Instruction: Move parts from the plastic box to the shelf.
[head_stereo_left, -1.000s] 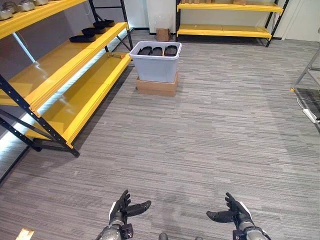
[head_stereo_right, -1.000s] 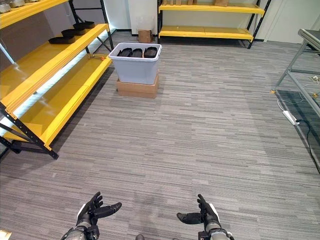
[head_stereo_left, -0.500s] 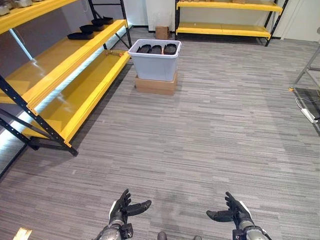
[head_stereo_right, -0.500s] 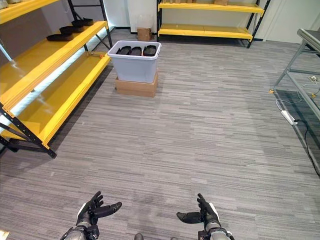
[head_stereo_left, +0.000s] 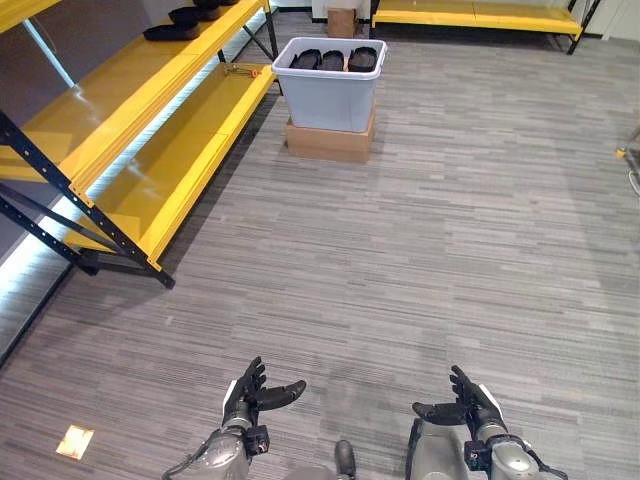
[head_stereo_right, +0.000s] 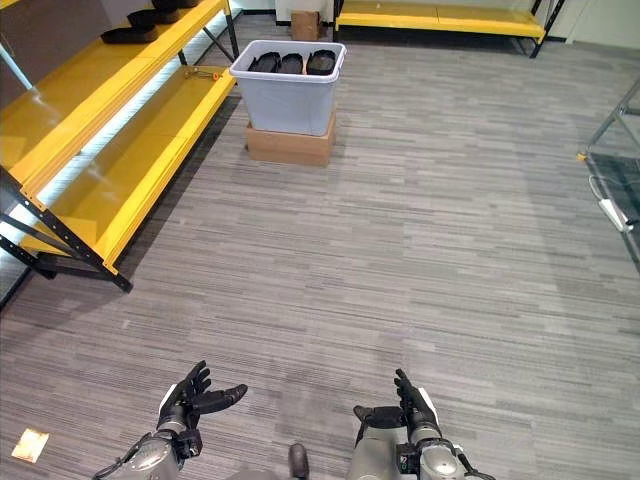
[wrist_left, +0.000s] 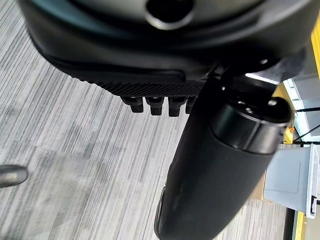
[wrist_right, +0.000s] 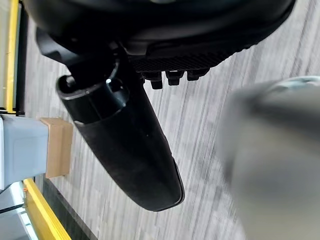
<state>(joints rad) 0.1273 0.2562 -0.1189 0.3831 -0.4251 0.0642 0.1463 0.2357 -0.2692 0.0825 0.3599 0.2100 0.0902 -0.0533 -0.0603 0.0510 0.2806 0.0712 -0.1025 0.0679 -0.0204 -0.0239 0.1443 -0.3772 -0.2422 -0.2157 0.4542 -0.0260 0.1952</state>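
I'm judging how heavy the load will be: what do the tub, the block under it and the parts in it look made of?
The tub looks like pale grey moulded plastic, smooth and matte, with a rolled rim. The block under it looks like a brown cardboard box, dull with flat faces. The parts are black and matte, possibly plastic or rubber; from here that stays open.

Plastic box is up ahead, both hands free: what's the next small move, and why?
Probably keep walking toward the plastic box. It sits on a cardboard base, far beyond the open left robot hand and right robot hand, with black parts inside.
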